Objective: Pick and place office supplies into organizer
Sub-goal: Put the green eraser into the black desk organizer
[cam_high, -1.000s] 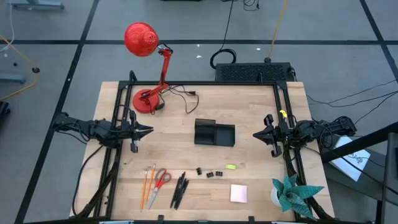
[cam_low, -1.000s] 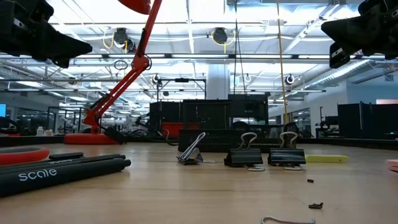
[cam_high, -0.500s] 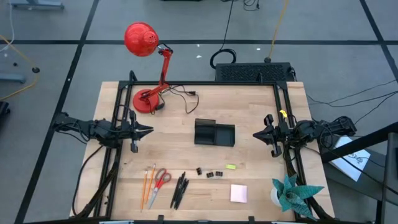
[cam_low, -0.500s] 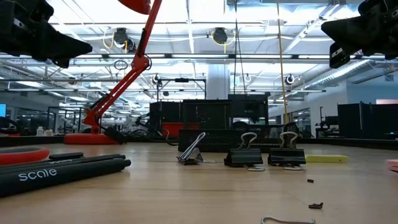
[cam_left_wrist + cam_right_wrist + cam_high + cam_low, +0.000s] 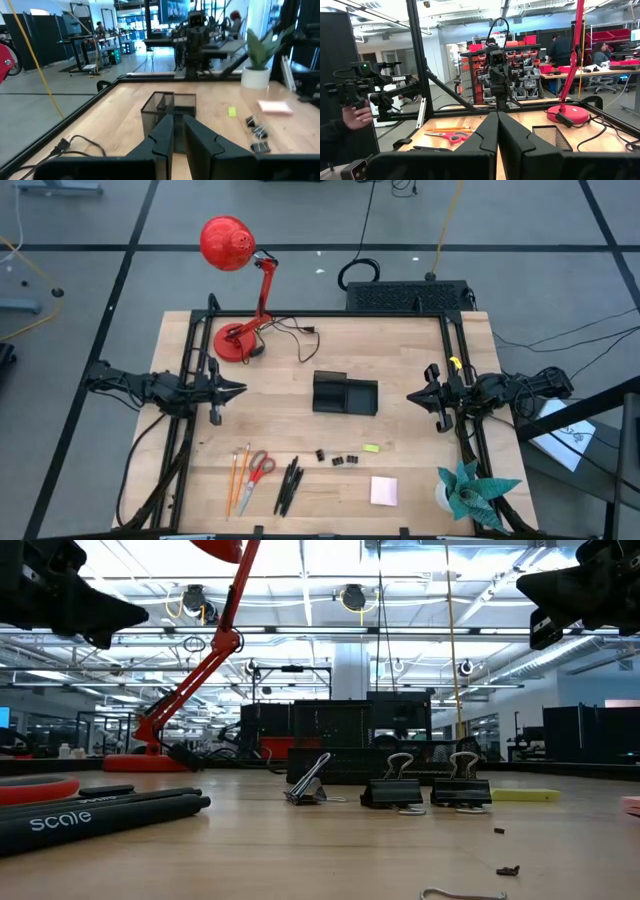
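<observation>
The black organizer [image 5: 345,394] stands at the table's middle, between my two grippers. Near the table's near edge lie the orange pencils [image 5: 238,478], red-handled scissors [image 5: 260,467], black pens [image 5: 290,484], black clips [image 5: 340,458], a yellow-green piece [image 5: 371,447] and a pink sticky-note pad [image 5: 384,491]. My left gripper [image 5: 243,390] hovers slightly open left of the organizer, pointing at it. My right gripper [image 5: 408,396] hovers shut on its right, also pointing at it. The low view shows the clips [image 5: 400,791] and pens [image 5: 100,812] resting on the wood.
A red desk lamp [image 5: 240,290] stands at the far left with its cable [image 5: 300,340] trailing toward the organizer. A teal paper plant [image 5: 475,490] sits at the near right corner. A larger black box [image 5: 405,295] lies beyond the far edge. A person's hand [image 5: 352,117] shows in the room beyond.
</observation>
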{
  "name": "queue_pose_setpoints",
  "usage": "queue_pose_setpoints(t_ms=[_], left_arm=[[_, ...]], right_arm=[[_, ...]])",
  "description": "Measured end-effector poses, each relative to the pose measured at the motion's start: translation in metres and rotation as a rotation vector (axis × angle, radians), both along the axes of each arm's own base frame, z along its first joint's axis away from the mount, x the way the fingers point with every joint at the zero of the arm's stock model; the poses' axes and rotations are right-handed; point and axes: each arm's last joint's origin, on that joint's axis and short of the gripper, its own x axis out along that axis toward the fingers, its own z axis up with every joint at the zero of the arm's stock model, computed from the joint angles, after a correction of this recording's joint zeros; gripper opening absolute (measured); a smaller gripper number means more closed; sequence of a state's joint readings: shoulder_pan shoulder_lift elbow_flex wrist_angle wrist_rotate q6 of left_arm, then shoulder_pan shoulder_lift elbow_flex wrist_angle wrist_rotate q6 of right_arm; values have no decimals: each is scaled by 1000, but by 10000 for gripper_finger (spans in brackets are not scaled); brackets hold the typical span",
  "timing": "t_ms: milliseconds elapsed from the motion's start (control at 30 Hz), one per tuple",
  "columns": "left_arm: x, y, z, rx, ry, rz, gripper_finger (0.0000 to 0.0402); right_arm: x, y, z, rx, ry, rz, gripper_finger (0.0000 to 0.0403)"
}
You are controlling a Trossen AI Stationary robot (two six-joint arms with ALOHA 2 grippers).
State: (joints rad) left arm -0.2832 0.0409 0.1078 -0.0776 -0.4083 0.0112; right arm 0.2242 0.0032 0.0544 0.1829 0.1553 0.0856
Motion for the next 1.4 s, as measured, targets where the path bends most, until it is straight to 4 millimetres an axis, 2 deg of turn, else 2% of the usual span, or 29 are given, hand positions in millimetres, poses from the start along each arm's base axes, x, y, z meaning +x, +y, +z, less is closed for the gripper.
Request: queue_pose_setpoints(t_ms=[200,500,700,867,967,1067,1167,1267,1400], left_arm=[[0,0,8,-214,-105,-25,47],[0,0,10,-218,-126,-8,47],[-2,3,17,-67,-176,103,47],[-5,5,29,134,-255,148,47],[-5,5,31,132,-274,151,47],[-5,5,31,95,-278,146,47],[-6,5,32,119,-285,170,47],[-10,9,40,83,-349,277,47],[-13,12,43,0,-384,379,47]], right_arm=[[0,0,0,12,0,3,4],[-1,0,5,-9,-55,-7,4],[-2,-2,9,-90,-97,-91,4],[0,-4,17,-98,-158,-177,4],[3,-3,19,-87,-173,-170,4],[10,-2,13,-77,-89,-156,4],[17,0,25,-79,-65,-153,4],[28,3,38,-85,-24,-149,4],[47,9,67,-91,21,-79,4]])
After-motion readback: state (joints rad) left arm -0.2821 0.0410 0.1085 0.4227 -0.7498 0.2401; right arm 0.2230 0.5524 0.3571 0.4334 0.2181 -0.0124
